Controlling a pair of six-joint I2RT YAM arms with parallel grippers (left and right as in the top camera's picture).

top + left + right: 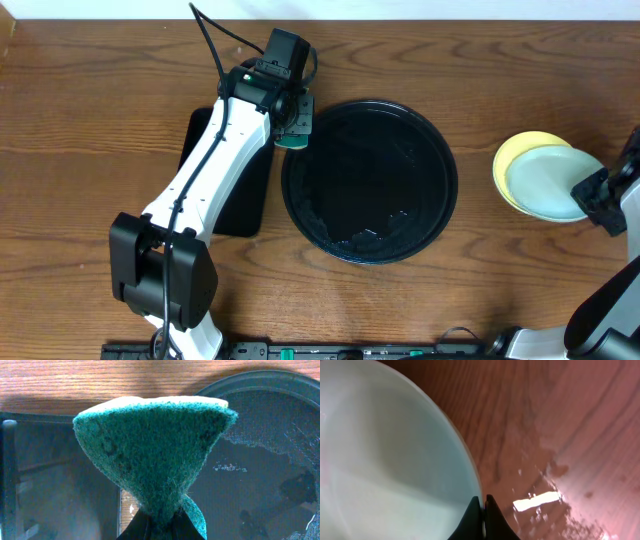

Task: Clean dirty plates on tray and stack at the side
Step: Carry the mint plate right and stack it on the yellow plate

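Note:
The large round black tray (300,190) sits mid-table with no plates on it; wet streaks show on its floor (260,460). My left gripper (293,128) is shut on a green scouring sponge (155,455) and holds it over the tray's left rim. At the right, a pale mint plate (545,185) is held just above a pale yellow plate (520,148). My right gripper (590,195) is shut on the mint plate's rim (380,450), with the jaws (482,505) pinching its edge. I cannot make out a third plate.
A smaller rectangular black tray (240,205) lies left of the round tray, partly under my left arm, and it also shows in the left wrist view (50,485). The wooden table by the plates is wet and shiny (540,500).

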